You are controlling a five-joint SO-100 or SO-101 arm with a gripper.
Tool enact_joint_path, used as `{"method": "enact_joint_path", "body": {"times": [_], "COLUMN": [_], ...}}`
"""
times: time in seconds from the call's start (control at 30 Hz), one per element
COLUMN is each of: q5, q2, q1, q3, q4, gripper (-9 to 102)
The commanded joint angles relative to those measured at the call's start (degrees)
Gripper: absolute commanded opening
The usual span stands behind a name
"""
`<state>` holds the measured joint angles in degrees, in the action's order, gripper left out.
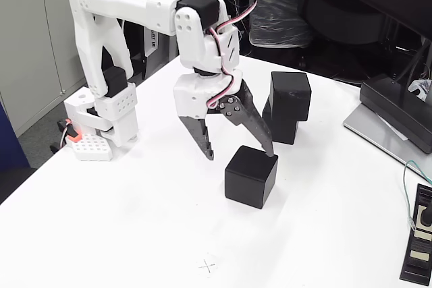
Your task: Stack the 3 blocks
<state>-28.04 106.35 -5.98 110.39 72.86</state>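
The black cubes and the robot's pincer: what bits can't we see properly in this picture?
- Fixed view: the lower matte black cube of the stack is partly covered by the cube on top and by a pincer finger.
- Whether that finger touches the lone matte black cube in front cannot be told.
- The flat black device on a grey base is cut off by the right edge.

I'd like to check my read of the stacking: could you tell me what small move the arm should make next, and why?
Probably lower the open gripper slightly toward the front of the table, so its fingers straddle the loose block. Two blocks already look stacked behind it, while the third sits alone on the table, and one fingertip is already at its top edge.
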Motion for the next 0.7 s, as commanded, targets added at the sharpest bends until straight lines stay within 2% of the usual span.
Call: {"method": "enact_joint_path", "body": {"times": [0.0,0.4,0.67], "q5": [0.0,0.09,0.26], "q2": [1.58,1.49,-1.23], "q1": [0.18,0.35,6.42], "q3": [2.02,8.53,8.61], "q4": [-2.99,-10.72,-11.87], "gripper": [34,34,34]}}
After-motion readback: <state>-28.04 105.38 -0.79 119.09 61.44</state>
